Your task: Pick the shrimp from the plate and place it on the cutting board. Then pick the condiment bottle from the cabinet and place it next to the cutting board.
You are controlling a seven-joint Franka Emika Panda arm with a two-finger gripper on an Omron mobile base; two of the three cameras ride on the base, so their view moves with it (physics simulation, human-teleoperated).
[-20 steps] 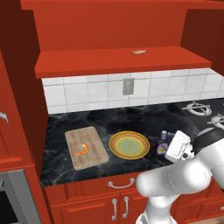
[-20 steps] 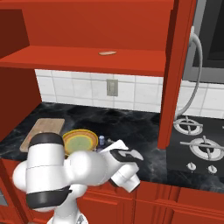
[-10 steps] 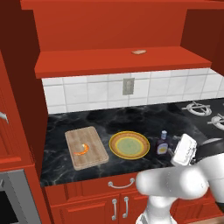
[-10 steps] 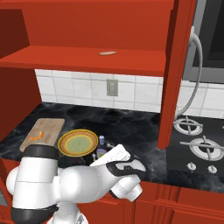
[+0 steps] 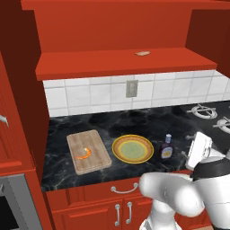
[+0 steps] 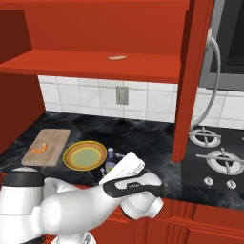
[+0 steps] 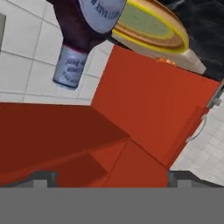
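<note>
The small curved orange shrimp (image 5: 84, 153) lies on the tan wooden cutting board (image 5: 88, 151). The dark brown-purple condiment bottle (image 5: 167, 147) stands at three o'clock of the yellow-rimmed plate (image 5: 132, 148), and the gripper (image 5: 199, 150) is spread, empty.

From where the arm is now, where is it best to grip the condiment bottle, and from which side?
Probably around the wide dark body of the condiment bottle, below the narrow neck, coming level from the stove side. It stands upright on the counter with the plate close on its other side. The gripper is open and apart from it.
</note>
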